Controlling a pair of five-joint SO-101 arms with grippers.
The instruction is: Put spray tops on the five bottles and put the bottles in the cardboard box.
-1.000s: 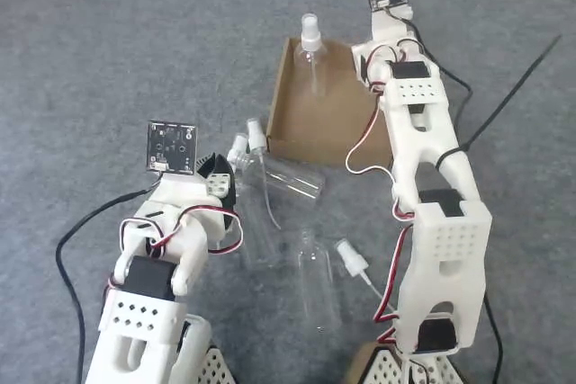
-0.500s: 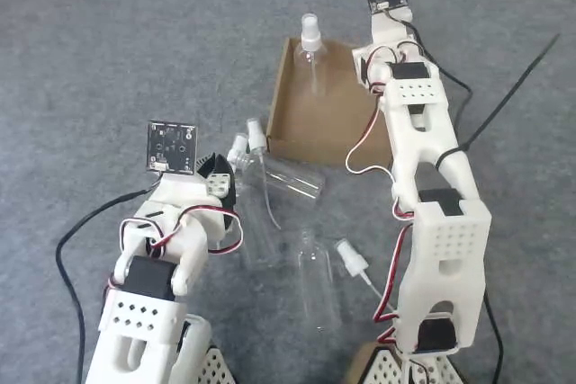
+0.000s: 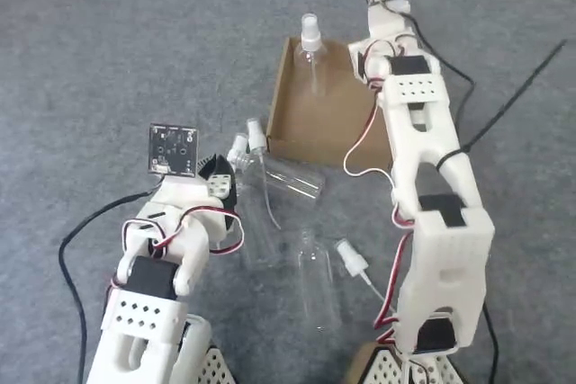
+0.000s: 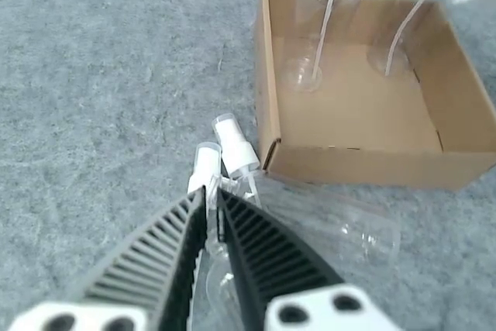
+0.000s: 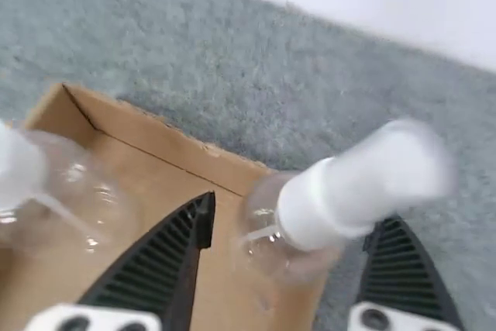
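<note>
High view: a shallow brown cardboard box [image 3: 333,123] sits toward the far side of the grey felt-covered table [image 3: 108,69]. In its far corner, away from the right arm [image 3: 432,186], a clear plastic bottle with a white spray top [image 3: 311,47] stands upright. The right arm stretches along the box's other side.

From the right wrist view, the right hand [image 5: 296,215] has its black ribbed fingers spread well apart. A second topped clear bottle [image 5: 310,222] stands between them inside the box corner. There is a plain gap on one side, and I can't make out whether the other finger touches it.

In the left wrist view, the left hand [image 4: 211,193] has its fingers drawn together with only a slit between them. Their tips are right at the white top of a lying topped bottle [image 4: 205,162], whose body runs back under the hand. I can't tell whether they pinch it. Just beside it lies a loose spray top, the two tops side by side, and a bare bottle [image 4: 318,207] lies stretched along the box's near wall.

Nearer the arm bases, between the arms, a bare clear bottle [image 3: 317,285] lies on its side. A loose white spray top [image 3: 351,258] with its thin tube lies just beside its neck end.
</note>
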